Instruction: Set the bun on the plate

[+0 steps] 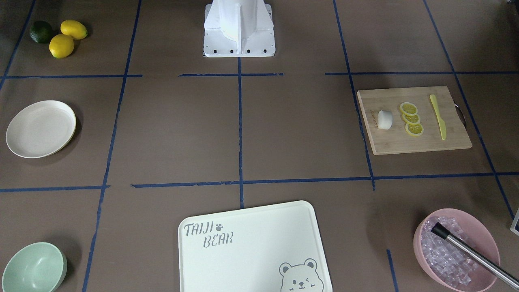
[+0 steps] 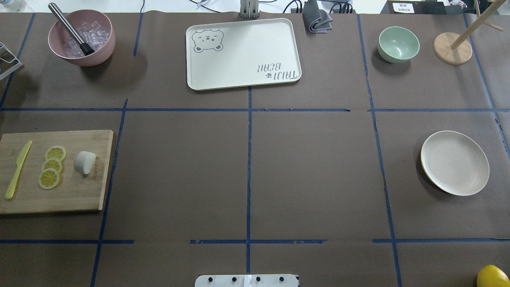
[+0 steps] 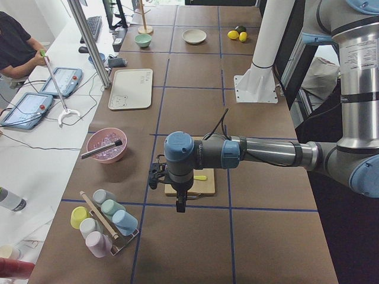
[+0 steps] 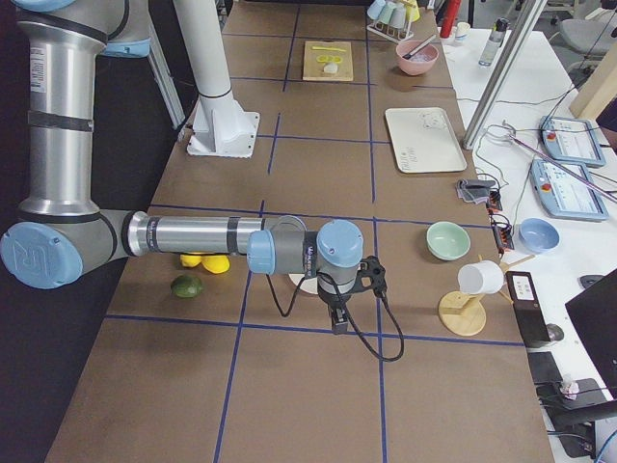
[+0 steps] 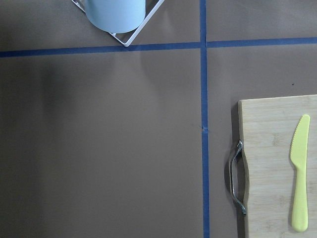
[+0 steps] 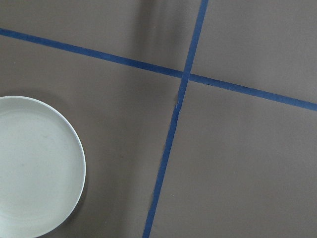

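Since the bun [image 2: 85, 162] lies untouched on the cutting board [image 2: 79, 199], at 9 o'clock on the bench in the overhead view, and the plate [image 2: 455, 163] sits well apart at 3 o'clock, the step in hand is judged to be the approach and pick.

1. The left gripper [image 3: 180, 208] hangs above the bench near the board's handle end. The right gripper [image 4: 336, 328] hangs near the plate. Neither shows outside the side views, so whether the fingers stand apart or together cannot be told.
2. Use the left arm, the nearer one. Centre the gripper over the bun and set the fingers across its short axis.
3. The lemon slices [image 2: 52, 166] lie just beside the bun, at its 9 o'clock in the overhead view, with the yellow knife [image 2: 18, 169] beyond them. Descend vertically so that neither is nudged.
4. The bun looks soft, so close only until it is held.
5. Lift clear before travelling. The span is long, so a hand-over to the right arm may be needed.

Legible writing: the tray [image 2: 243, 52] reads "TAIJI BEAR", with a paw mark and a bear face. A mark on the board beside the bun is too small to read.
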`<move>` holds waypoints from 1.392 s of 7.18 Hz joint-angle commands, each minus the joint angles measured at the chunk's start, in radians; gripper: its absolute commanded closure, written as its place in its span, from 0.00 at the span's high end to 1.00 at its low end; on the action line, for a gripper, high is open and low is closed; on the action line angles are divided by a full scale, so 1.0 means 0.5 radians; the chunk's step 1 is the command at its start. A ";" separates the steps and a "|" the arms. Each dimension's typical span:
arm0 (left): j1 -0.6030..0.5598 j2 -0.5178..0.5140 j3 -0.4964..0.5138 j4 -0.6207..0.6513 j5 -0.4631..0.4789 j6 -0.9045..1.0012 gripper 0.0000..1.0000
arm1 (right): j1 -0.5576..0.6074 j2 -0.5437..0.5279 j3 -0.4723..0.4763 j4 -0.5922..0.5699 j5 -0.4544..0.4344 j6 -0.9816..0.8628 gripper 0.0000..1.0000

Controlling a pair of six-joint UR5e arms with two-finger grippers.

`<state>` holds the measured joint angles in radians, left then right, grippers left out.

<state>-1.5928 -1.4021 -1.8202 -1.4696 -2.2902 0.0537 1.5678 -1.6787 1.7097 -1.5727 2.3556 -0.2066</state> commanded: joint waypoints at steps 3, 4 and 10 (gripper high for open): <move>0.004 0.043 -0.023 -0.015 -0.092 0.006 1.00 | 0.003 -0.021 -0.014 0.001 -0.002 0.008 1.00; 0.004 0.043 -0.029 -0.015 -0.095 0.006 1.00 | 0.003 -0.017 -0.017 0.001 -0.002 0.014 1.00; 0.020 0.061 -0.044 -0.015 -0.095 -0.009 1.00 | 0.003 -0.027 -0.042 0.022 0.007 0.020 1.00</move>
<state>-1.5836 -1.3742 -1.8395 -1.4738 -2.3377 0.0504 1.5692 -1.6906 1.6896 -1.5622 2.3571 -0.1965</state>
